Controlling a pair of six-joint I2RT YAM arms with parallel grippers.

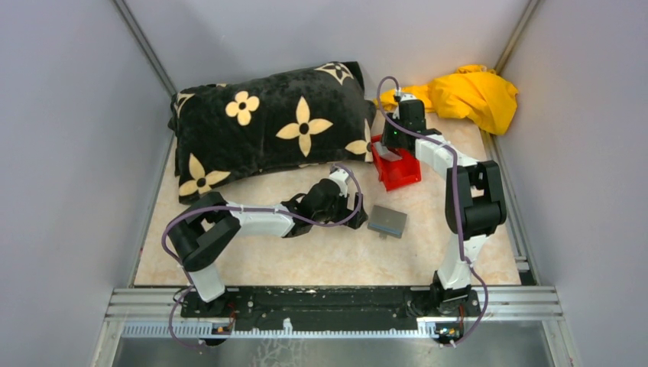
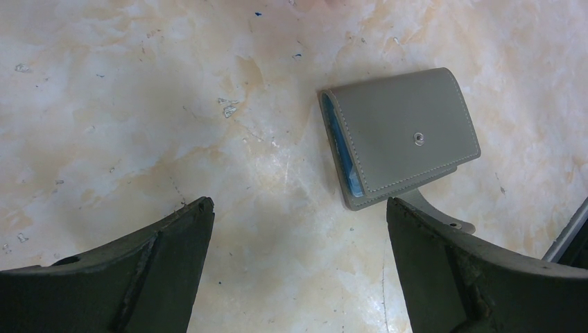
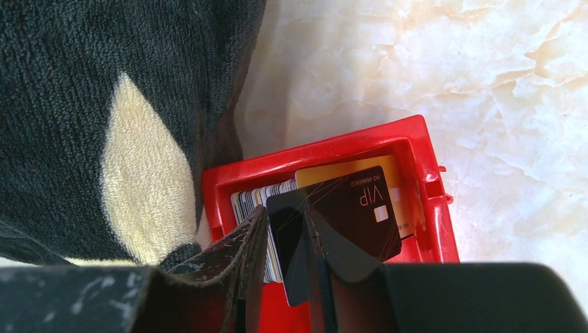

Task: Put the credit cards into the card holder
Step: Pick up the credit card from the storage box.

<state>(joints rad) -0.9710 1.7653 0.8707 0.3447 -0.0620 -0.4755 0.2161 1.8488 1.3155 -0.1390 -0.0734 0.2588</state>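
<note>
The grey card holder [image 1: 387,221] lies closed on the table; in the left wrist view [image 2: 402,139] a blue strip shows along its left edge. My left gripper [image 1: 345,200] [image 2: 299,208] is open and empty, low over the table just left of the holder. My right gripper [image 1: 392,149] [image 3: 288,218] is down in the red bin [image 1: 403,174] [image 3: 326,149], its fingers nearly closed on a black card marked VIP [image 3: 360,208]. A tan-yellow card [image 3: 347,170] and a stack of several cards on edge [image 3: 253,198] stand in the bin behind it.
A black pillow with cream flowers [image 1: 267,130] [image 3: 104,104] lies at the back, touching the bin's left side. A yellow cloth [image 1: 470,95] is bunched at the back right. Grey walls stand on both sides of the table.
</note>
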